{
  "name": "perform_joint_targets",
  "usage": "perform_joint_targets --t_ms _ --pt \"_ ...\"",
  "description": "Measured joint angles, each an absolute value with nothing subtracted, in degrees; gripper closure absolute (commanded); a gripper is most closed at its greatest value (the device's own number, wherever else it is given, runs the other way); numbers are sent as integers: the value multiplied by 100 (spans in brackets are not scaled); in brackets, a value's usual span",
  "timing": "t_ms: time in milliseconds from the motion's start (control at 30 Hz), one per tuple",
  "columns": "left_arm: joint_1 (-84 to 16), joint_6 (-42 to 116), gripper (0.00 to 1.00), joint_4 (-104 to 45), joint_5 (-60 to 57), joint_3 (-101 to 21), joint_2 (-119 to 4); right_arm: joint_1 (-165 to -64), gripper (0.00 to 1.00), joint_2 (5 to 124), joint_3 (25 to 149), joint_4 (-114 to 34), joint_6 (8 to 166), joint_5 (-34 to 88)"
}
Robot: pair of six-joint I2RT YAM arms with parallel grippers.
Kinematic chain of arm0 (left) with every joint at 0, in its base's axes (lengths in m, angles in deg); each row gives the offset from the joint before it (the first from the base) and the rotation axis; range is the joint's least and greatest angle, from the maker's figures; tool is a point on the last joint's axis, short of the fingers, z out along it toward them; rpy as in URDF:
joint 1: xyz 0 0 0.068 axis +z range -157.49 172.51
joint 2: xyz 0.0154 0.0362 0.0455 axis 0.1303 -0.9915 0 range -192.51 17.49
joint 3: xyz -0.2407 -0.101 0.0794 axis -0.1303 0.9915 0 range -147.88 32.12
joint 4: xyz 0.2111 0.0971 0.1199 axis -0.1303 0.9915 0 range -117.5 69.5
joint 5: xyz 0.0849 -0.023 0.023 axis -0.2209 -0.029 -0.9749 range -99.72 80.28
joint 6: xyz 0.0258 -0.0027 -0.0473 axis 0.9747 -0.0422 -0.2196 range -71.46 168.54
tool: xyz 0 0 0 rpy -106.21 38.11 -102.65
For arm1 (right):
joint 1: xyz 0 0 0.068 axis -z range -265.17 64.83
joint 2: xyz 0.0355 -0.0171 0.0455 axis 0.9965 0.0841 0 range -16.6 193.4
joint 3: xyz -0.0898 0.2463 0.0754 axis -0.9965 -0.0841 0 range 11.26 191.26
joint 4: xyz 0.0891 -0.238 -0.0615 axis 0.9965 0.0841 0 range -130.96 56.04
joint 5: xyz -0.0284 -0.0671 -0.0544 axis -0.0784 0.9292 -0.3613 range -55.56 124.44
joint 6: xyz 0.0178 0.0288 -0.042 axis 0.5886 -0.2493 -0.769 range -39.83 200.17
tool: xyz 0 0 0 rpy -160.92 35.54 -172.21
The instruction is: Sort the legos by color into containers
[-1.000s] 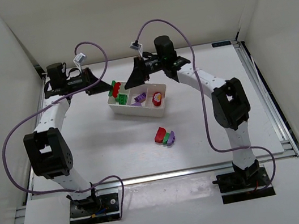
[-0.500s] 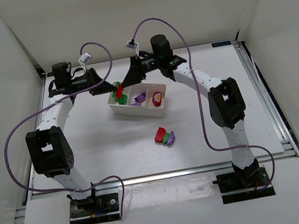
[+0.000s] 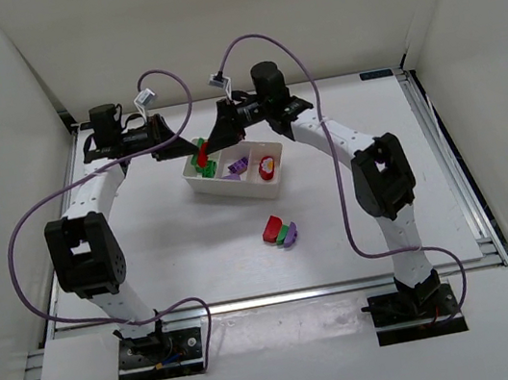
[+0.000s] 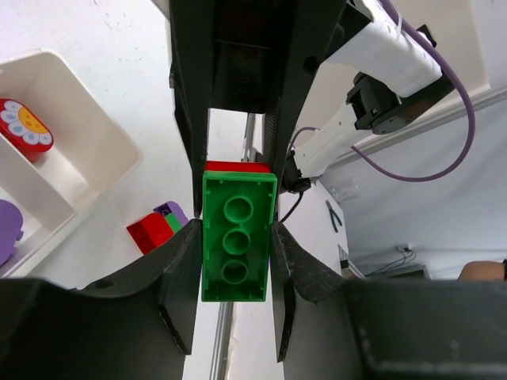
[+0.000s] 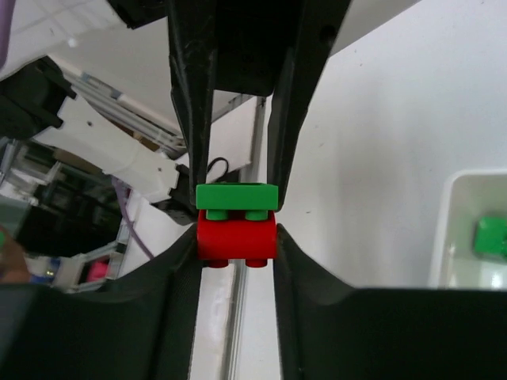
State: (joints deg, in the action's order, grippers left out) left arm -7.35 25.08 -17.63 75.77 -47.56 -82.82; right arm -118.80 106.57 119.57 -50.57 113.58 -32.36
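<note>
Gripped from both sides in mid-air, seemingly over the left compartment of the tray (image 3: 231, 191), though hard to place from above: green brick (image 4: 236, 214) in the left tool (image 4: 234, 261), red brick (image 5: 235, 239) in the right tool (image 5: 236, 226), both pinched snug on the plastic. Stuck together by the studs. Pull straight apart along the stud line, no twisting, grips firm; then drop each by colour. More legos (image 3: 280, 232) on the table (image 3: 167, 253). No readable writing; only a daisy print on a red piece (image 4: 24, 127).
</note>
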Motion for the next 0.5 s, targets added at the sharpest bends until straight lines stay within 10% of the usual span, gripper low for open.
perform_joint_targets --t_ms 133,500 --pt "-745 2567 84 -1818 7630 -4782 -8282 -11869 99 10657 11946 -5096 11424 -3335" --pt "-761 2757 84 -1857 7678 -4789 -8282 -11832 100 10439 11627 -4939 10836 -3333"
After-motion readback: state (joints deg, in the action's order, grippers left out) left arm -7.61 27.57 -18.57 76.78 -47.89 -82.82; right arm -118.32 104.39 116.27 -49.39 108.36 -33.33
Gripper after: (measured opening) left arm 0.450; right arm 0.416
